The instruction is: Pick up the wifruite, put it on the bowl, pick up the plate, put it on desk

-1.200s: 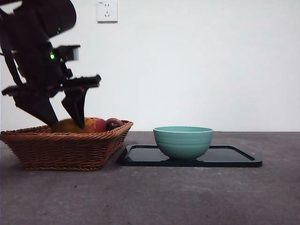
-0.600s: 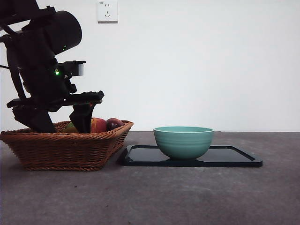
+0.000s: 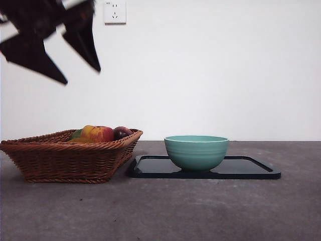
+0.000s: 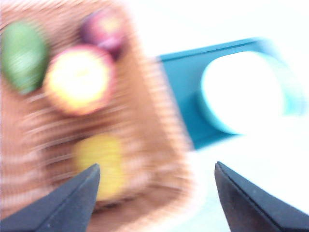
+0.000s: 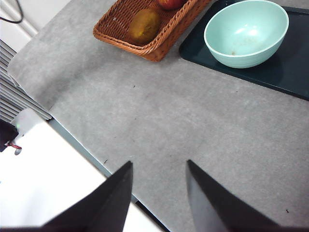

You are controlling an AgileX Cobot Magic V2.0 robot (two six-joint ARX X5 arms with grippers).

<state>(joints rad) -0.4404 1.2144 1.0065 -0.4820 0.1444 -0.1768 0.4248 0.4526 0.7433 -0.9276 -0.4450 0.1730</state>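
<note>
The wifruite [image 5: 143,25] lies in the brown wicker basket [image 3: 65,160], near its front corner; in the blurred left wrist view it is a yellowish blob [image 4: 99,162]. My left gripper [image 3: 81,76] hangs high above the basket, open and empty, with the basket below its jaws [image 4: 155,166]. The teal bowl [image 3: 196,151] stands on the dark plate [image 3: 251,168]; both also show in the right wrist view, the bowl [image 5: 246,31] empty on the plate [image 5: 289,72]. My right gripper [image 5: 159,163] is open and empty, high over the desk [image 5: 193,121].
The basket also holds a red-yellow apple [image 3: 100,133], a dark plum [image 3: 121,132] and a green fruit [image 4: 21,55]. A wall socket [image 3: 114,11] is on the white wall behind. The desk's edge [image 5: 72,140] runs below the right gripper.
My left gripper has risen from inside the basket to high above it, with nothing between its jaws. The fruits stay in the basket.
</note>
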